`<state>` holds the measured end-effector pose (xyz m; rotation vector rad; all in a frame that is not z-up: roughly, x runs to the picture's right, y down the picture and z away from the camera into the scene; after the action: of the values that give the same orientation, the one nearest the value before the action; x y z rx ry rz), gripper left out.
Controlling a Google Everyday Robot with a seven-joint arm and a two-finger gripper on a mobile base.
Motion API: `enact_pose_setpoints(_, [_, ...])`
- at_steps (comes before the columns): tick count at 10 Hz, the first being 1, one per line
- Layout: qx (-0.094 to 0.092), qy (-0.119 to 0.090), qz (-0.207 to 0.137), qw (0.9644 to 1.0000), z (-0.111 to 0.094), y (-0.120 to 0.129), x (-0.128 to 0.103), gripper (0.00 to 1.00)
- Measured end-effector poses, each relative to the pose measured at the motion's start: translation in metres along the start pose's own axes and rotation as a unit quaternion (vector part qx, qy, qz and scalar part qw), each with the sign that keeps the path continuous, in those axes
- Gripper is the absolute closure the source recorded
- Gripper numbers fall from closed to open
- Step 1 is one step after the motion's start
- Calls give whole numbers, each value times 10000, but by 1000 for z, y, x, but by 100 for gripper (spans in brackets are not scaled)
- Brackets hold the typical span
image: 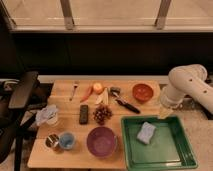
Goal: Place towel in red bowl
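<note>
Step in hand: reach for the towel, nothing grasped yet. The towel is a crumpled pale blue-white cloth, soft and floppy, at the left edge of the wooden table, well apart from the red bowl, which is round, shallow, smooth and sits at the far right. The gripper hangs at the table's right edge under the bulky white arm, just near-right of the red bowl and above the far right corner of the green tray; can't tell if it is open or closed. Next move calls for crossing the whole table leftward over the clutter, then dropping onto the cloth's bunched top for a pinch. In the way are the dark grapes, a flat black remote and a glossy purple bowl. The tray, rigid plastic, holds a blue sponge.
</note>
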<state>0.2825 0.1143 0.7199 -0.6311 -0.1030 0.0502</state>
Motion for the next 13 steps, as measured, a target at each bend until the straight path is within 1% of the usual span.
enact_pose_setpoints(5, [6, 2, 1, 10000, 0, -1, 0, 45])
enact_pose_setpoints(6, [9, -21, -22, 10000, -2, -2, -1, 45])
enact_pose_setpoints(7, [-2, -92, -105, 9999, -5, -4, -4, 45])
enact_pose_setpoints(8, [0, -183, -205, 9996, -8, -7, -14, 45])
enact_pose_setpoints(9, [-18, -294, -313, 9991, -10, -10, -30, 45])
enact_pose_setpoints(10, [-38, -439, -428, 9981, -11, -13, -51, 45])
enact_pose_setpoints(11, [-85, -575, -556, 9968, -10, -14, -77, 45])
enact_pose_setpoints(13, [-123, -792, -849, 9932, -7, -14, -129, 45])
